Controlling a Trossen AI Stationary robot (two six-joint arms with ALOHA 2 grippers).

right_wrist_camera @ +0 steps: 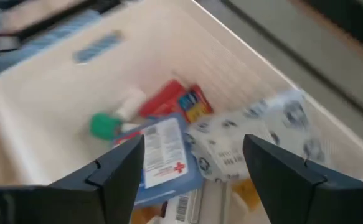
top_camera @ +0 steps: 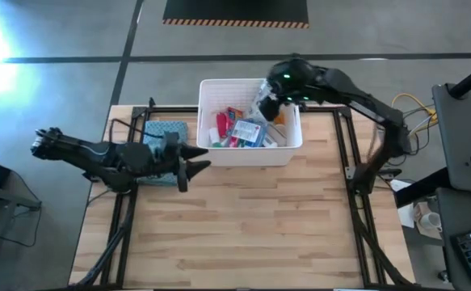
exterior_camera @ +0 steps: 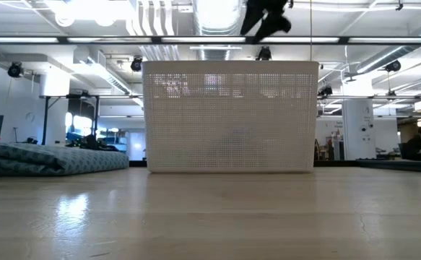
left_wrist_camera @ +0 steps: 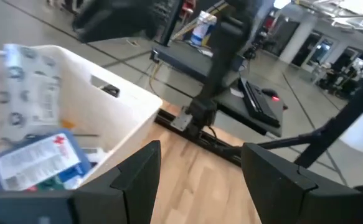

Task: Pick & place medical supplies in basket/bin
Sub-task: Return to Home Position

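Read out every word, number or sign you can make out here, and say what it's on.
Red cross sign: on the white label of the blue packet, in the white bin.
Print on that label: too blurred to read.
Label on the grey-white patterned pack: too blurred to read.
Barcode-like stripes on a white item next to the packet: digits unreadable.
Nothing else legible.

The white bin hides its supplies in the low view (unreadable from above).
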